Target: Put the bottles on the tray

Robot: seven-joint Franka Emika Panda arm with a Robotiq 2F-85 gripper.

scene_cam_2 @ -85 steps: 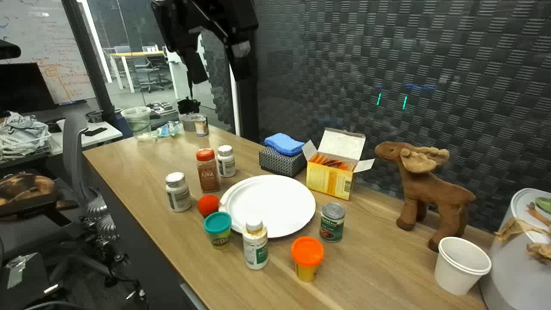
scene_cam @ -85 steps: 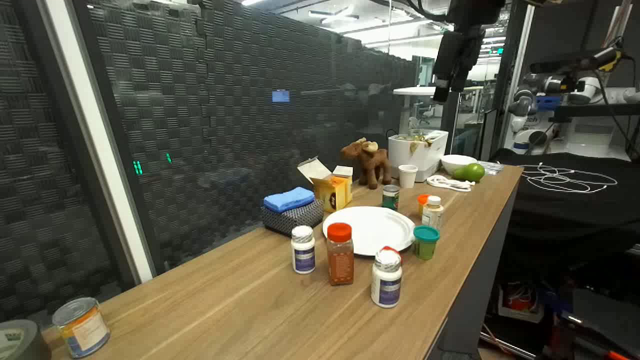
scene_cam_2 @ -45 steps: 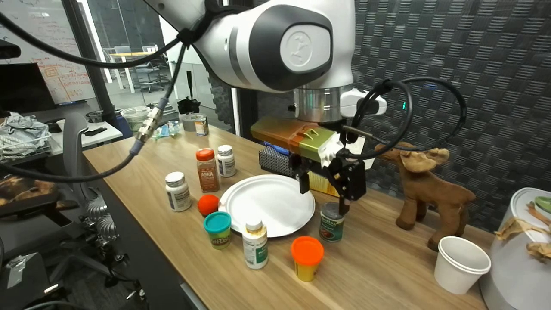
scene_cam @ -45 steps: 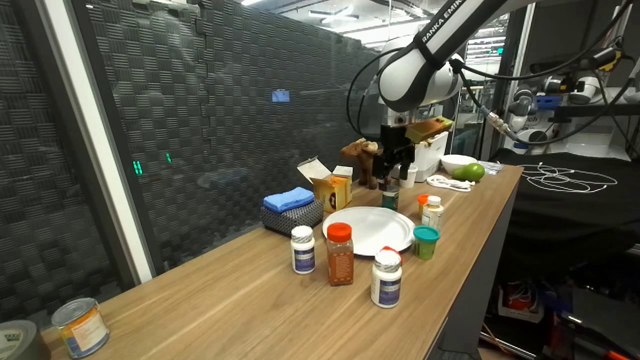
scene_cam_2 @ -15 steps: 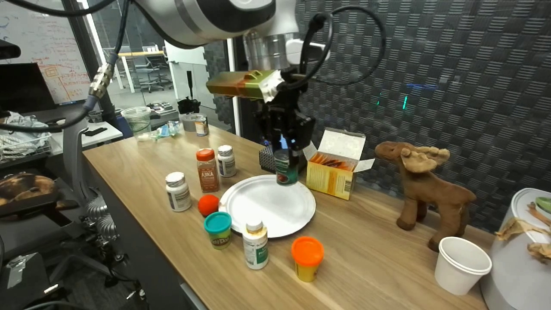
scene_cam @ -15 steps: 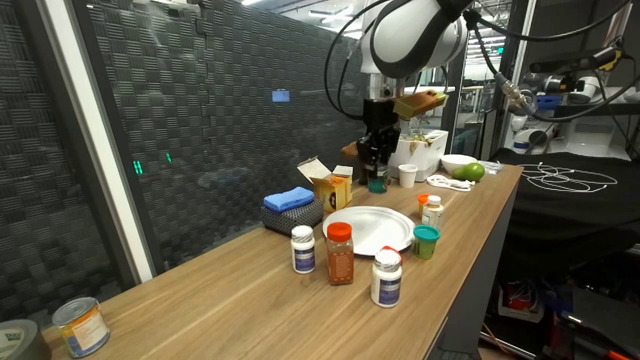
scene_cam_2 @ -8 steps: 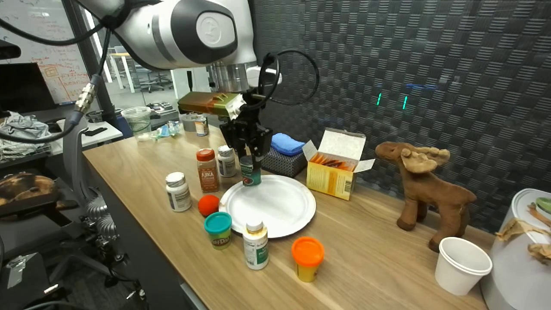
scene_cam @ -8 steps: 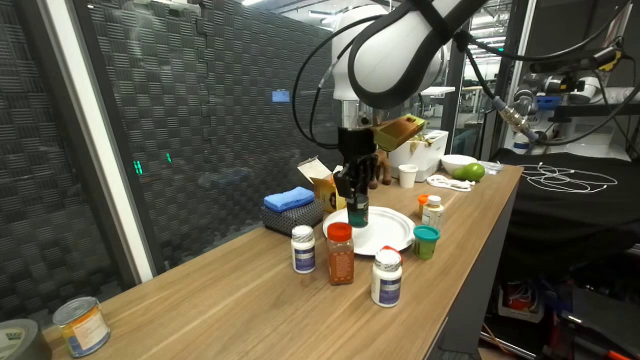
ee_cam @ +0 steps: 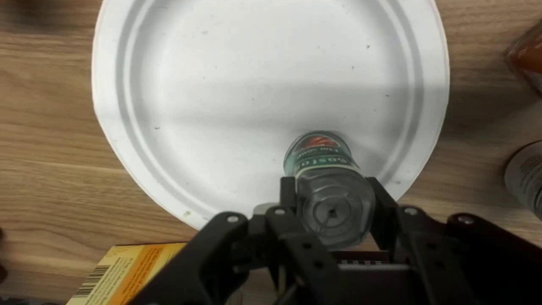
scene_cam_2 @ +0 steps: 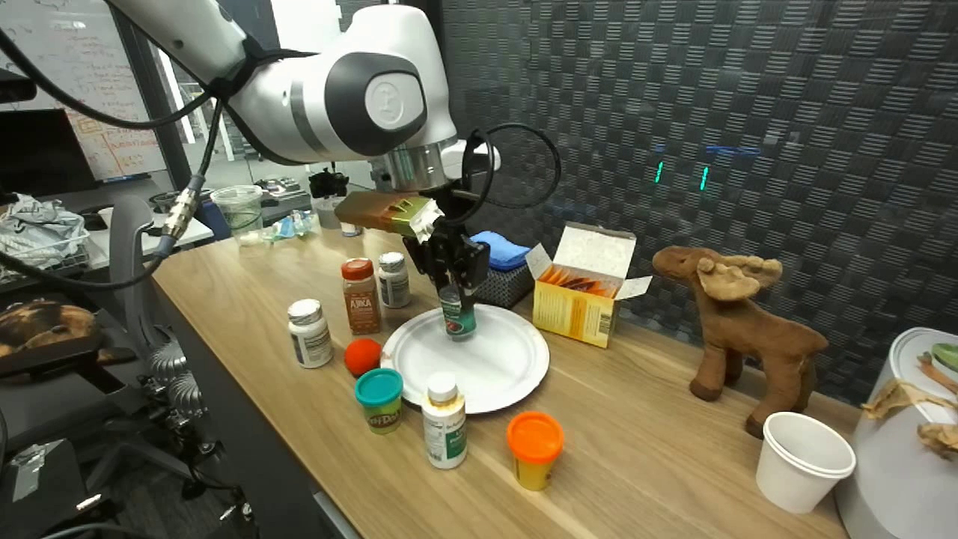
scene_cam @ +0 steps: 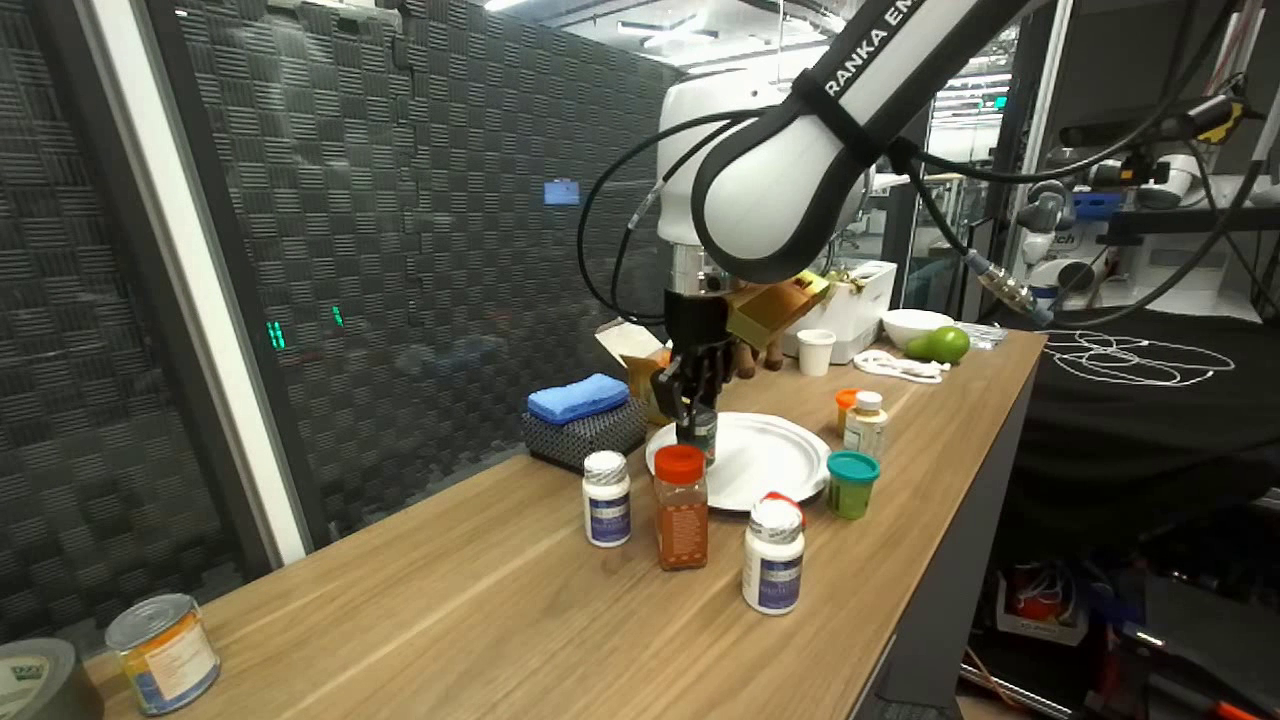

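A black robot gripper [ee_cam: 332, 195] holds a small green can [scene_cam_2: 458, 314] over a white plate [scene_cam_2: 479, 378], its jaws pressed in on both sides of the lidded end and parted only by the can's width. Seconds earlier the can stood on the table [scene_cam: 480, 610], just outside the plate and near an orange-lidded tub [scene_cam_2: 534, 453]. Lifted across since then, it has come down in the last moment to sit low beneath the jaws, inside the plate's rim and off-centre. Whether its base touches the plate cannot be told.

For the task, the change appears to bring this piece to the brink of delivery: settling the base flat and letting go look like what is called for, and a hasty release could tip it. Most of the bare plate spreads ahead of the jaws. Off one jaw, beyond the rim, stand a spice bottle [scene_cam: 681, 520] and a pill bottle [ee_cam: 527, 180]; off the opposite jaw, a yellow box [ee_cam: 131, 271]. A matching pill bottle [scene_cam: 774, 575] and a white bottle [scene_cam_2: 444, 427] with a green label stand on the table, across the plate from the jaws. If the order means true bottles, that work seems yet to begin.
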